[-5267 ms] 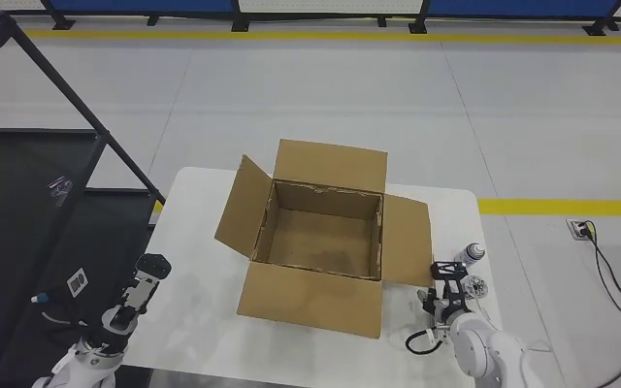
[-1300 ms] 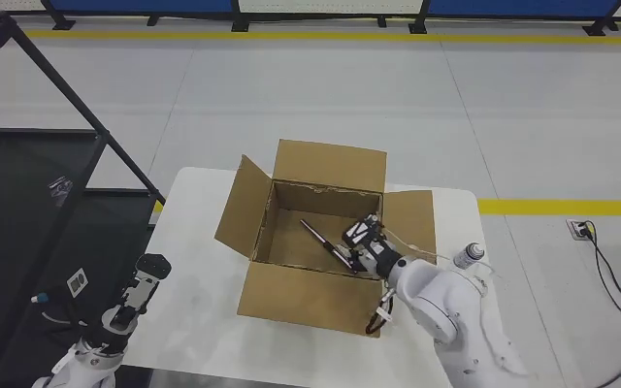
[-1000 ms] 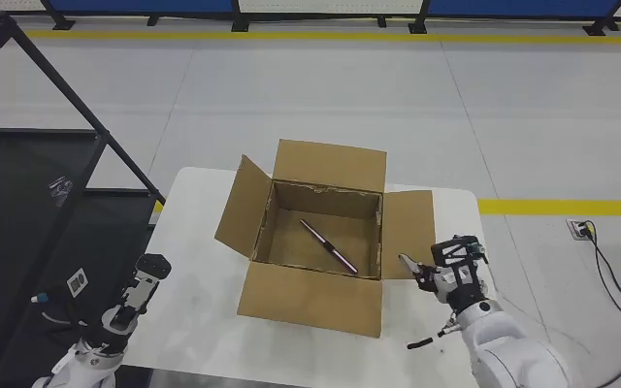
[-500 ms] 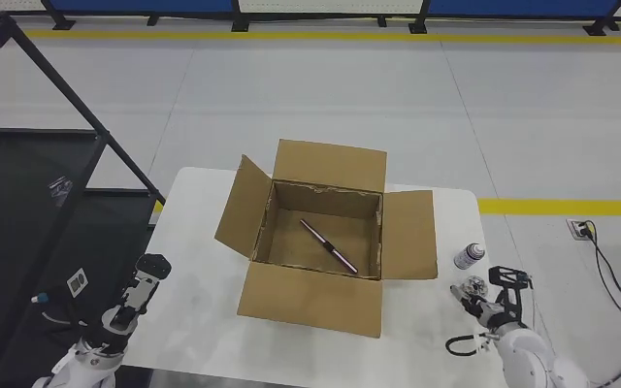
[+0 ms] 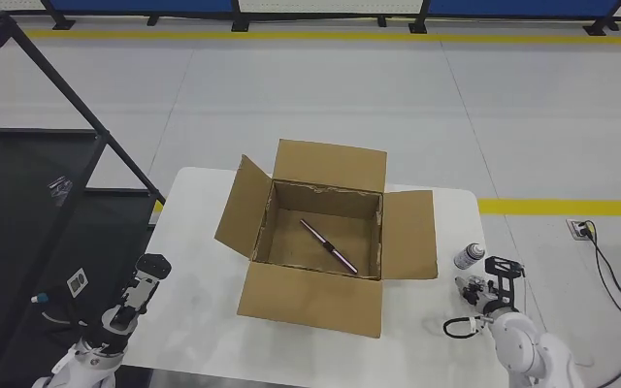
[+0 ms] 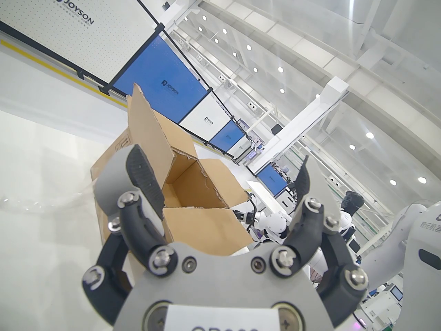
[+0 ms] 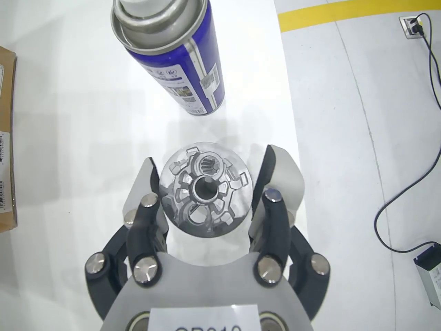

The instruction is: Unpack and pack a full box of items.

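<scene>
Right gripper [image 7: 211, 173] astride the metal hub [image 7: 205, 192], fingers wide, nothing gripped yet.
The hub lay on the table [image 7: 86, 111] just beside the upright spray can [image 7: 172, 46], well apart from the box [image 5: 309, 299]; I judged it should close squarely on the rim and lift straight, clear of the can (whose blue label bore print and a barcode).

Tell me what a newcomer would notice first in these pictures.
The open cardboard box in the middle of the white table, with a slim rod lying on its floor. Then, near the table's right edge, the right gripper with its fingers either side of a toothed metal hub, and a blue spray can standing just beyond it.
</scene>
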Robot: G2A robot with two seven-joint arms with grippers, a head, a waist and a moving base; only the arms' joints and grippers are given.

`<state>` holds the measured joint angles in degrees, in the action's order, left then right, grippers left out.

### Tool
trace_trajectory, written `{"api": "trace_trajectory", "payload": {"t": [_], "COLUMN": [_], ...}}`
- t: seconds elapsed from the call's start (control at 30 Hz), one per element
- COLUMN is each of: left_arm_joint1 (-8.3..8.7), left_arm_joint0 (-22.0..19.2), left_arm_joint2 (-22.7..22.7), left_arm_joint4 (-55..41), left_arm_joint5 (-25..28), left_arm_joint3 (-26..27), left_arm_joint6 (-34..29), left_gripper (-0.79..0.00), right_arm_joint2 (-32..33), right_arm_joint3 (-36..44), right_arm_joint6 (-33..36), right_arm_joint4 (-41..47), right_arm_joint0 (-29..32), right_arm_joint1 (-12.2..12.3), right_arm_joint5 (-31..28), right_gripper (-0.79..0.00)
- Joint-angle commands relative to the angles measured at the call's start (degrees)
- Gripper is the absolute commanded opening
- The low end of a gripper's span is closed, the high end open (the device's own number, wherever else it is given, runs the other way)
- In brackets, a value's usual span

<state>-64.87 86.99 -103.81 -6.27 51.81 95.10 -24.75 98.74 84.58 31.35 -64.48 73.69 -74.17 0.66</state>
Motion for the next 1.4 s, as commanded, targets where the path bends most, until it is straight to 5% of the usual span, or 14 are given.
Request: {"api": "trace_trajectory", "payload": {"t": [0.0,0.17,0.4,0.6,0.73,1.0,1.37], "left_arm_joint1": [0.0,0.0,0.0,0.0,0.0,0.0,0.0], "left_arm_joint0": [0.0,0.0,0.0,0.0,0.0,0.0,0.0], "left_arm_joint2": [0.0,0.0,0.0,0.0,0.0,0.0,0.0], "left_arm_joint4": [0.0,0.0,0.0,0.0,0.0,0.0,0.0], "left_arm_joint5": [0.0,0.0,0.0,0.0,0.0,0.0,0.0], "left_arm_joint3": [0.0,0.0,0.0,0.0,0.0,0.0,0.0], "left_arm_joint6": [0.0,0.0,0.0,0.0,0.0,0.0,0.0], "left_gripper": [0.0,0.0,0.0,0.0,0.0,0.0,0.0], "right_arm_joint2": [0.2,1.37,-1.58,-14.41,-25.18,-45.27,-63.25], "right_arm_joint3": [1.61,10.82,34.45,38.09,28.81,-3.65,-38.43], "right_arm_joint6": [-0.88,-4.78,-11.04,-8.56,-1.83,6.11,4.42], "right_arm_joint4": [0.36,1.8,0.26,-4.99,-4.9,3.67,11.91], "right_arm_joint0": [0.89,4.88,12.37,5.06,-8.87,-36.96,-53.36], "right_arm_joint1": [0.01,-0.04,-0.62,-1.04,-2.05,-7.35,-17.71], "right_arm_joint5": [0.33,2.01,5.81,3.32,0.96,-0.34,-3.06], "right_gripper": [-0.785,-0.785,-0.785,-0.785,-0.785,-0.785,-0.785]}}
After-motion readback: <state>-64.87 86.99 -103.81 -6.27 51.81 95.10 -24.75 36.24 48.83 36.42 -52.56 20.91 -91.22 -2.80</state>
